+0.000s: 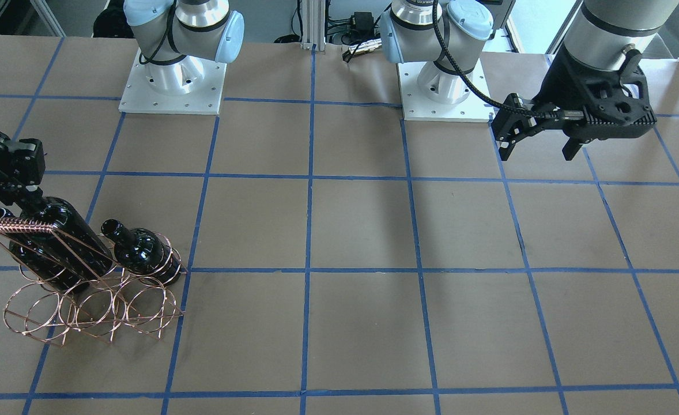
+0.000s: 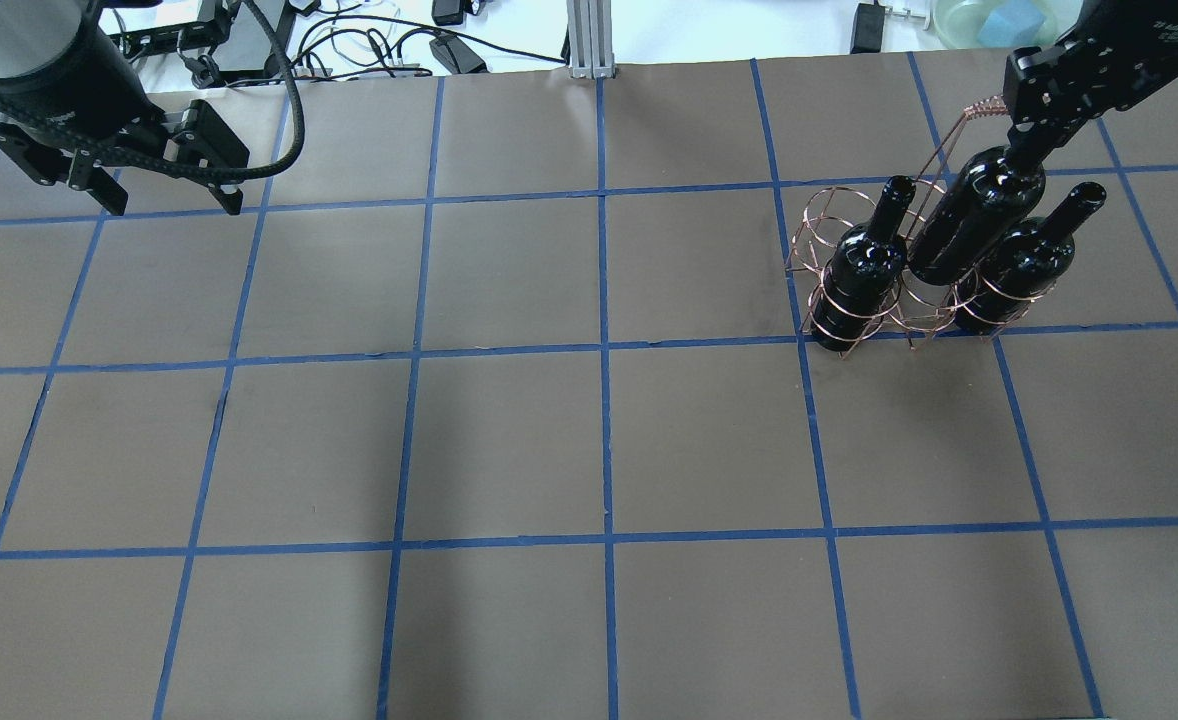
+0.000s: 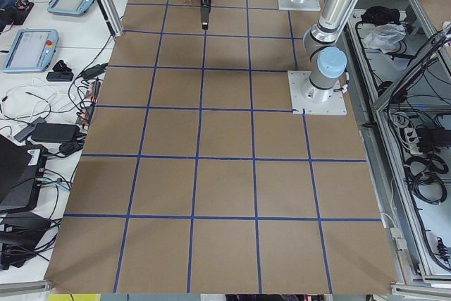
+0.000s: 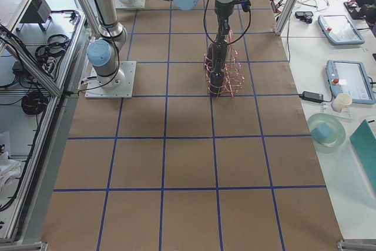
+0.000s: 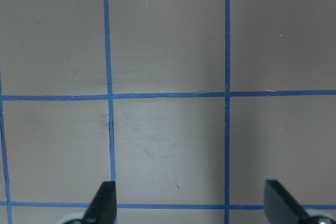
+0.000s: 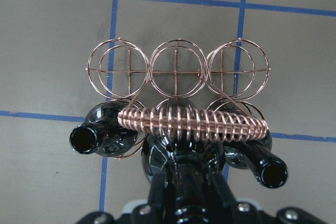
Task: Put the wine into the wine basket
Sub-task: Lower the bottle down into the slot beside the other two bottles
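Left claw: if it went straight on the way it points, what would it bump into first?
The left claw points down at the bare brown table; nothing else seems to lie between.

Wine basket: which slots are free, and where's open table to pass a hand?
The wine basket has three empty operator-side rings. Its robot-side row is crowded: two end bottles, with the wine in the right gripper between them. The table from the basket across to the left gripper is bare.
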Controlling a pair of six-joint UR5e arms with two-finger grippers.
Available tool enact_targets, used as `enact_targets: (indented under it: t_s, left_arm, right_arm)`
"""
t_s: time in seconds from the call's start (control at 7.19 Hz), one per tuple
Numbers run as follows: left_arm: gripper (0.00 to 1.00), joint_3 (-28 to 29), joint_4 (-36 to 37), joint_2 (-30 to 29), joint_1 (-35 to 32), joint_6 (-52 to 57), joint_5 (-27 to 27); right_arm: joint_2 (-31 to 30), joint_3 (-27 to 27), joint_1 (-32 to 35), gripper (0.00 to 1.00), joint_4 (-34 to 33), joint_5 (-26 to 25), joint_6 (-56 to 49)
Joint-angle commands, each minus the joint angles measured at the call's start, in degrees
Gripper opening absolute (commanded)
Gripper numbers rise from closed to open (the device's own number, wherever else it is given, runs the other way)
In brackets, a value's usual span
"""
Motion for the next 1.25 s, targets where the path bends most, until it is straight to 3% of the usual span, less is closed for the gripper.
enact_targets:
  t_s: [0.0, 1.11]
  left_arm:
    - [1.00, -0.52, 0.42, -0.61, -0.58, -1.65, -1.87]
    - [1.00, -0.70, -2.21, -0.27, -1.64, -4.74, -1.45]
  right_arm:
    - [-0.67, -0.11, -0.03, 0.00, 0.25, 0.28, 0.36]
    - [-0.49, 0.15, -0.03, 0.00, 0.33, -0.15, 0.44]
